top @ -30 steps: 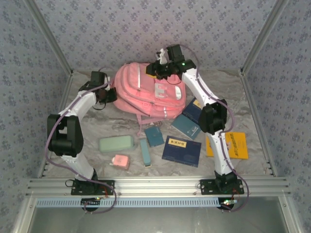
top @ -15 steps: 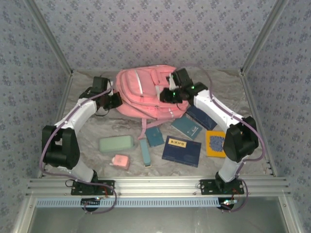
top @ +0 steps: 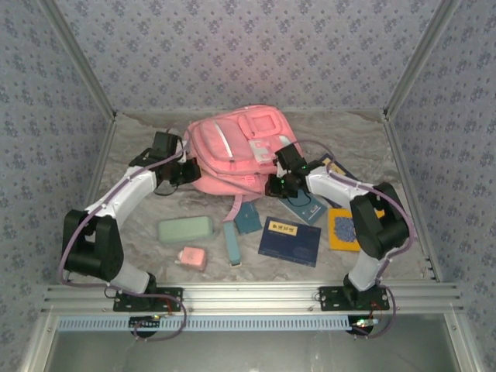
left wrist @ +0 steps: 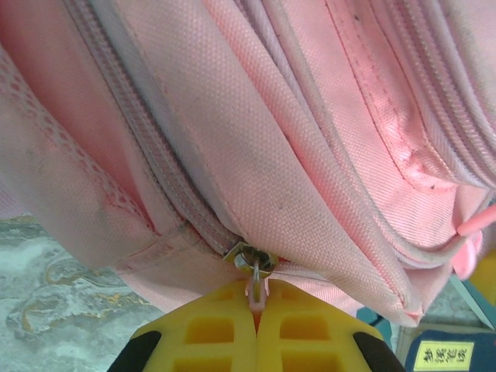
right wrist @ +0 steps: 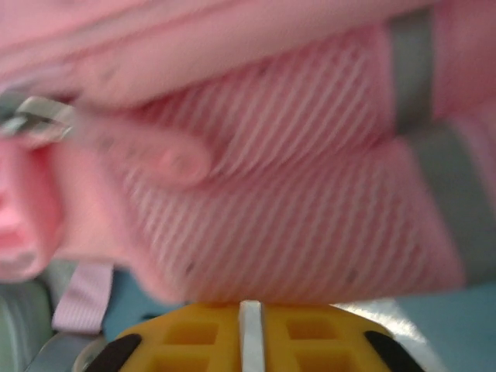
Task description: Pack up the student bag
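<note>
Left tool [left wrist: 256, 304] clenched on the zipper pull [left wrist: 254, 273] of the student bag [top: 232, 147], which lies far-centre on the tabletop [top: 391, 155]. Right tool [right wrist: 249, 311], jaws nearly together, is at the bag's near-right side. Both elbows are bowed outward.

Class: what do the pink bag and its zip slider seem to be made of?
Student bag: woven synthetic cloth, matt, judging by the fine weave and stitched seams. Zip slider: probably metal; it glints silvery.
</note>
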{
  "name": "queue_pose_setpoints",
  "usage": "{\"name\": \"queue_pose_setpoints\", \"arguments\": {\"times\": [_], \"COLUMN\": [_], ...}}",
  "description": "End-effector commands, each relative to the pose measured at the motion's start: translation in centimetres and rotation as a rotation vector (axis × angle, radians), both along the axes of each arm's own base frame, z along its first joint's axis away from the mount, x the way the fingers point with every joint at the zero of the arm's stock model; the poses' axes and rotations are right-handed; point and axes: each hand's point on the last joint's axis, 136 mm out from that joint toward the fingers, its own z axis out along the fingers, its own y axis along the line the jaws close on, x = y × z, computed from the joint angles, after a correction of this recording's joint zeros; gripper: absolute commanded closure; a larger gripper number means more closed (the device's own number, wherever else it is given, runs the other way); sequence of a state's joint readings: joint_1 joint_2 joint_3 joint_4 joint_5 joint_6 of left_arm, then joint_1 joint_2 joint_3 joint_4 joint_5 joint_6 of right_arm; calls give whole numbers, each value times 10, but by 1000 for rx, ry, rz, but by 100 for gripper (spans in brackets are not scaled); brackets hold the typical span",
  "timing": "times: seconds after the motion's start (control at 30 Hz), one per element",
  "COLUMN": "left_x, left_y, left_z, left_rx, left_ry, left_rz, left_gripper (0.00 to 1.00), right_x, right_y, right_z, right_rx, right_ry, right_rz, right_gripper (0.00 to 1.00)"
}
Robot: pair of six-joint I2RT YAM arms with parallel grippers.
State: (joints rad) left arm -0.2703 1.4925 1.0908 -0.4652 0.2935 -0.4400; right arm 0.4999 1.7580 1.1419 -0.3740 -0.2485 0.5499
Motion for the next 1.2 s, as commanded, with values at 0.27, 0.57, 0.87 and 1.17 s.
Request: {"name": "queue_pose_setpoints", "arguments": {"times": [0.27,0.57,0.87,1.17], "left_x": [-17,-7,-4,-4], "left_y": [-60,-80,-87,-91], "left_z": [7,-3,-1,3], "left_rx": [-67,-19,-32,-60], "left_ry": [5,8,-6,-12], "left_rz": [-154,-202,-210,-210], "left_gripper": [100,100,100,100], "right_x": [112,90,51,30], "right_y": [-66,-33,43,65], "right_z": [4,90,97,73], "right_rx": [-134,-17,476,586], "right_ry": [-107,-192,81,234], "right_rz": [-200,-222,-393,-494], "right_gripper": [79,60,43,40]}}
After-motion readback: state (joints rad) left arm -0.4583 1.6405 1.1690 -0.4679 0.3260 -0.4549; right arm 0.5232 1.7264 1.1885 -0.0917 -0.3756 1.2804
